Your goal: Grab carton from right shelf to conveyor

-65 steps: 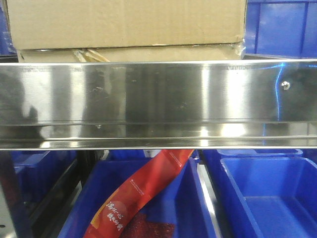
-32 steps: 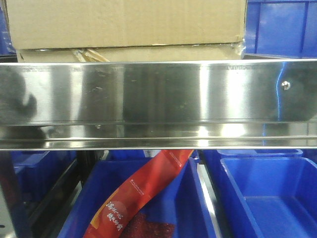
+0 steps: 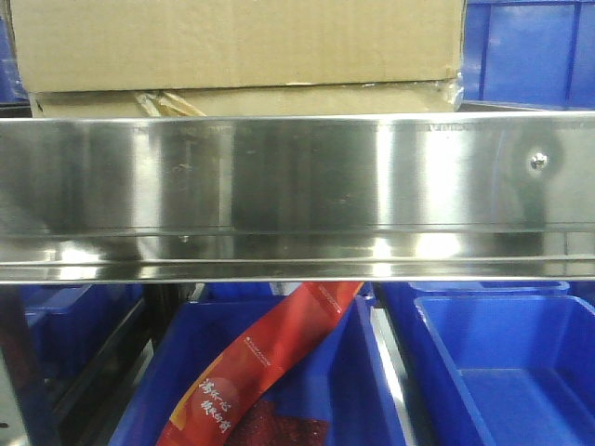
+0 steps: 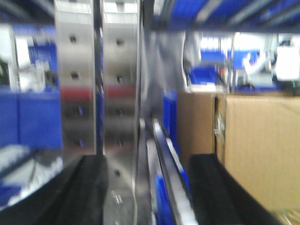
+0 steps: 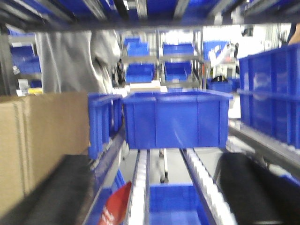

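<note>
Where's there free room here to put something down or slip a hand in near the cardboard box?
The lower right blue bin looks empty, bordered by the shelf above and the middle bin holding the red packet on its left. Beside the carton it is crowded: an upper blue bin stands close by its right side.

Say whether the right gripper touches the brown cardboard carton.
Cannot tell. Right wrist view: the brown cardboard carton borders the open right gripper; blur hides any gap.

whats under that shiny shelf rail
Blue bins sit below the shelf rail. A red packet leans in one of them; its top end is hidden behind the rail.
</note>
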Robot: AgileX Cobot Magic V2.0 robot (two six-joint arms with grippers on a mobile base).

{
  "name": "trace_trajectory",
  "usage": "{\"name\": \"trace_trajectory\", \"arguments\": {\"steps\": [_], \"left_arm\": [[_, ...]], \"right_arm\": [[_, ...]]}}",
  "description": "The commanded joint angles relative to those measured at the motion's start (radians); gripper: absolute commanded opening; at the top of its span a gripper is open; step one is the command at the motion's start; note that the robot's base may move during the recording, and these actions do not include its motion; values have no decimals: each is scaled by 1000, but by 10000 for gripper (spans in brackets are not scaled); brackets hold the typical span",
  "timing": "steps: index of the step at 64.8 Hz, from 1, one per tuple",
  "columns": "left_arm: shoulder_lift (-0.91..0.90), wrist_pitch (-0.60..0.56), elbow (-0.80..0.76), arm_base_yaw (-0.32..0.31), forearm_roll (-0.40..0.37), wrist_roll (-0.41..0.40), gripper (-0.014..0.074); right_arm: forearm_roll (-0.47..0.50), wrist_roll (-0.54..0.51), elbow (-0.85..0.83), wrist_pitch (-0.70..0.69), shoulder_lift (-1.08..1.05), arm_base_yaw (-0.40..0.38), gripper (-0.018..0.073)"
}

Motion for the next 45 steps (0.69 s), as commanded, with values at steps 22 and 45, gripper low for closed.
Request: {"name": "trace_trajectory", "arguments": {"steps": [22,45], "left_arm": [[350,188,-302,-194,-119,201,340],[872,336,-802,-336,-119,201,340]], "right_arm": [[37,2,-313,119,338,130,517],[37,2,-821,402,813,318,517]]}}
